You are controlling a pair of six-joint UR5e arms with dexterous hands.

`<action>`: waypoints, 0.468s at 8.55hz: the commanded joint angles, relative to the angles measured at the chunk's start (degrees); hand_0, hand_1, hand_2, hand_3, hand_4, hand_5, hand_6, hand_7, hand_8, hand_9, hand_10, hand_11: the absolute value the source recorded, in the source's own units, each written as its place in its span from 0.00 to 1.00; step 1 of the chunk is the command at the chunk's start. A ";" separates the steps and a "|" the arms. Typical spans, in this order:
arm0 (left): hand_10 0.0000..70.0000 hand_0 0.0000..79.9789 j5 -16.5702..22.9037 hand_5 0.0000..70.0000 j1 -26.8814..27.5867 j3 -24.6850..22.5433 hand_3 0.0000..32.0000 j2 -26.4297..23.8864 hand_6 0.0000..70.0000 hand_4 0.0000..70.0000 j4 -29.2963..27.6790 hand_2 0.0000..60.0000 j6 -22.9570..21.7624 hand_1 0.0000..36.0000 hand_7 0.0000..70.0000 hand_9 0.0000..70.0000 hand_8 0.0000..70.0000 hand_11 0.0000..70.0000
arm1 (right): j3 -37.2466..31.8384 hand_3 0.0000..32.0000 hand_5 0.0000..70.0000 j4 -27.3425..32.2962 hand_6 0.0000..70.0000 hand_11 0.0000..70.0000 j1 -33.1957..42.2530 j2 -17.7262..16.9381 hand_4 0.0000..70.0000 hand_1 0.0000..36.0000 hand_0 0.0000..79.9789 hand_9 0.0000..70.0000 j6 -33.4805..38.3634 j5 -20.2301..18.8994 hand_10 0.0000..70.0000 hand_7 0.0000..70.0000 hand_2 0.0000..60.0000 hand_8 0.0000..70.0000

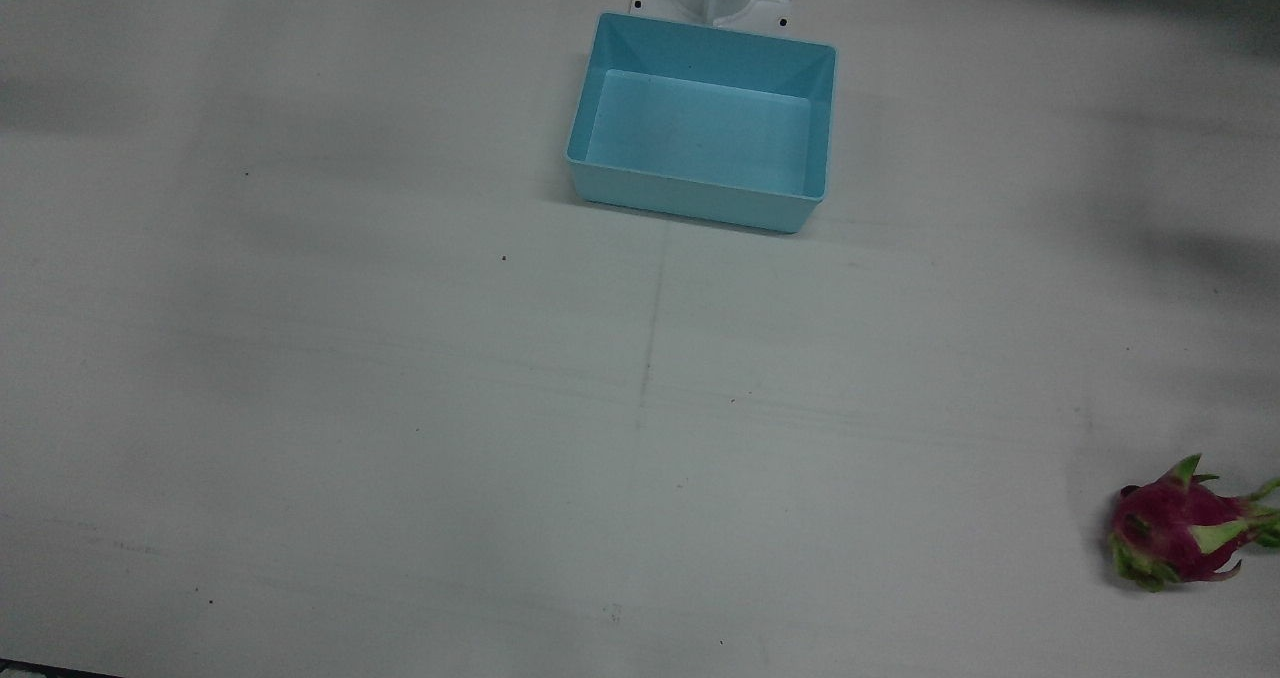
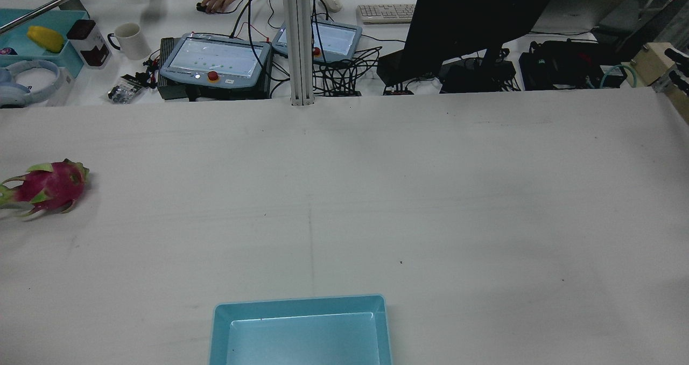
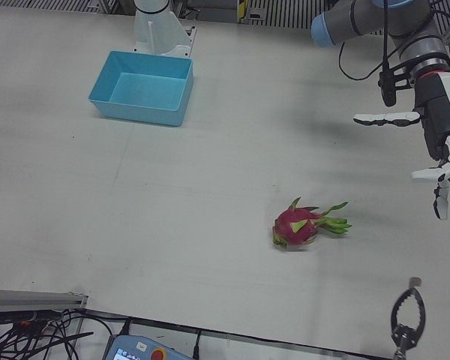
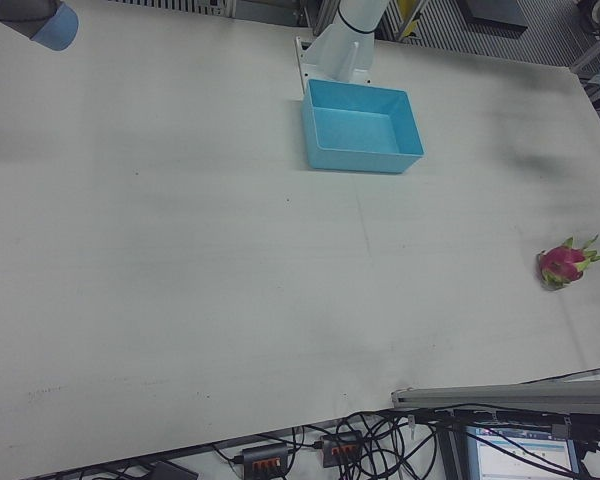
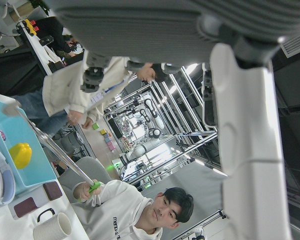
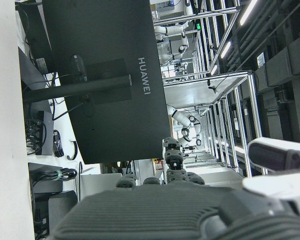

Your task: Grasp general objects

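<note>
The dragon fruit [image 3: 296, 226] lay on its side on the table [image 1: 400, 408], well apart from your blue bin [image 1: 700, 123]. Apart from its own camera, only the left-front view showed your left hand [image 3: 441, 146], fingers spread wide and empty above the table beside the fruit. Your right hand [image 6: 190, 210] appeared only in its own camera, where I could not tell how its fingers stood.

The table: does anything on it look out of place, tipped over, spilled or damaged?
Nothing stands out. The dragon fruit lies on its side near the table edge on the robot's left, looking whole. The blue bin sits upright and empty near the pedestal. The left hand hovers open, clear of the fruit. No spill shows.
</note>
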 commanded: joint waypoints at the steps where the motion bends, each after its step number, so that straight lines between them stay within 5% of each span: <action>1: 0.00 0.62 0.19 0.00 2.00 -0.18 0.46 -3.87 0.00 0.00 1.50 0.00 -1.64 0.39 0.00 0.00 0.00 0.00 | 0.01 0.00 0.00 0.00 0.00 0.00 0.00 0.00 0.00 0.00 0.00 0.00 0.00 0.01 0.00 0.00 0.00 0.00; 4: 0.00 0.66 0.11 0.00 10.18 2.18 0.49 -8.65 0.00 0.00 4.16 0.00 -1.39 0.52 0.01 0.00 0.00 0.00 | 0.01 0.00 0.00 0.00 0.00 0.00 0.00 0.00 0.00 0.00 0.00 0.00 0.00 0.01 0.00 0.00 0.00 0.00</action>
